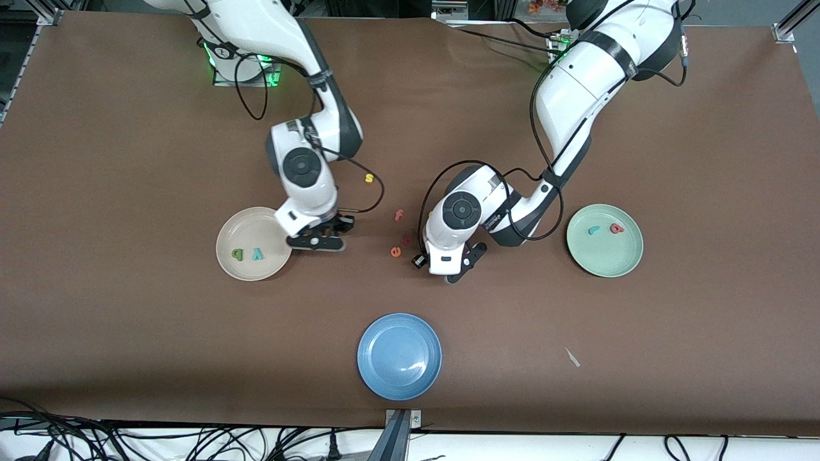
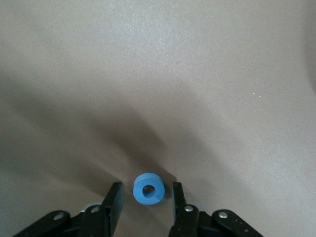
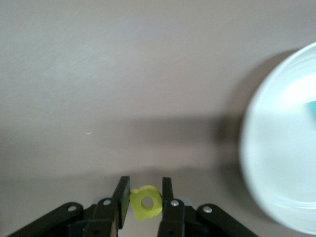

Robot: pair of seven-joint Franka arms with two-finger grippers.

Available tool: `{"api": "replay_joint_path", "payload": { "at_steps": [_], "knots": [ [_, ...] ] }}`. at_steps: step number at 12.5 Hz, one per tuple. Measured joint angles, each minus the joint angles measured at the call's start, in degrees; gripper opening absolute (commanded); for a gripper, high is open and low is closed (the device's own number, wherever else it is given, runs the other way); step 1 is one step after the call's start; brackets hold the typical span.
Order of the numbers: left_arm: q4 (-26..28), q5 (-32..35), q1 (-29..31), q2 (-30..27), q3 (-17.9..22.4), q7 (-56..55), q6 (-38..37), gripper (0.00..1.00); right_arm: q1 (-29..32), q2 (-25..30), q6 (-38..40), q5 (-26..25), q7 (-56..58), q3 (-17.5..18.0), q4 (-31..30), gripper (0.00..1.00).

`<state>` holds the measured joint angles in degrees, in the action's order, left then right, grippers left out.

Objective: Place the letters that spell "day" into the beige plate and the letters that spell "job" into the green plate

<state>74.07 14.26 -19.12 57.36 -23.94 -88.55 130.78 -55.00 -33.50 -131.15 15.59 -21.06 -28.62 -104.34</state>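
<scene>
Beside beige plate [image 1: 232,225], right gripper [image 3: 143,203] pinched yellow "a" [image 3: 146,202] for dropping there; left gripper [image 2: 147,197] straddled blue "o" [image 2: 148,188] on desk [image 1: 128,346], not yet clamped.

This is a robotics lab, not a home or shop. Two white arms [image 1: 301,128] stand bolted at the edge of a table [image 1: 128,160] covered in plain brown sheet, one base lit by green status lights [image 1: 211,61], with aluminium framing [image 1: 788,22] at the corners. Loose black cables [image 1: 192,442] run along the edge nearest the front camera, a camera mount [image 1: 397,435] sits at its middle, and the only props are three plain plates [image 1: 399,384] and small foam letters [image 1: 369,178].
</scene>
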Motion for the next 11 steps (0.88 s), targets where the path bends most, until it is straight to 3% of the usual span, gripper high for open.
{"api": "replay_joint_path", "payload": {
  "at_steps": [1, 4, 5, 6, 7, 8, 11],
  "knots": [
    [-0.1, 0.0, 0.0, 0.0, 0.0, 0.0, 0.0, 0.07, 0.2, 1.7, 3.6, 1.1, 4.6, -2.7, 0.3, 0.19],
    [-0.3, 0.0, 0.0, 0.0, 0.1, 0.0, 0.1, 0.0, 1.4, 4.4, 10.8, 5.1, 21.6, -11.6, 0.2, 0.21],
    [-0.5, 0.0, 0.1, 0.0, 0.2, 0.1, 0.1, 0.01, 2.0, 4.5, 11.9, 5.6, 24.8, -13.3, 0.1, 0.31],
    [-0.8, 0.0, 0.5, 0.0, 0.3, 0.5, 0.0, 0.02, 2.5, 4.5, 12.6, 5.8, 26.4, -14.0, -0.2, 0.63],
    [-1.2, 0.0, 1.3, -0.4, 0.2, 2.5, -0.7, 0.02, 2.6, 4.5, 13.0, 5.9, 26.7, -14.2, -0.5, 0.84],
    [-1.7, 0.0, 2.7, -1.2, -0.4, 5.9, -3.6, 0.02, 2.6, 4.5, 13.1, 6.7, 26.6, -14.2, -0.7, 0.94],
    [-2.6, 0.0, 11.6, -5.3, -7.2, 18.0, -18.8, 0.01, 3.6, 4.5, 15.1, 8.9, 26.6, -14.7, -0.6, 0.98]
  ]
}}
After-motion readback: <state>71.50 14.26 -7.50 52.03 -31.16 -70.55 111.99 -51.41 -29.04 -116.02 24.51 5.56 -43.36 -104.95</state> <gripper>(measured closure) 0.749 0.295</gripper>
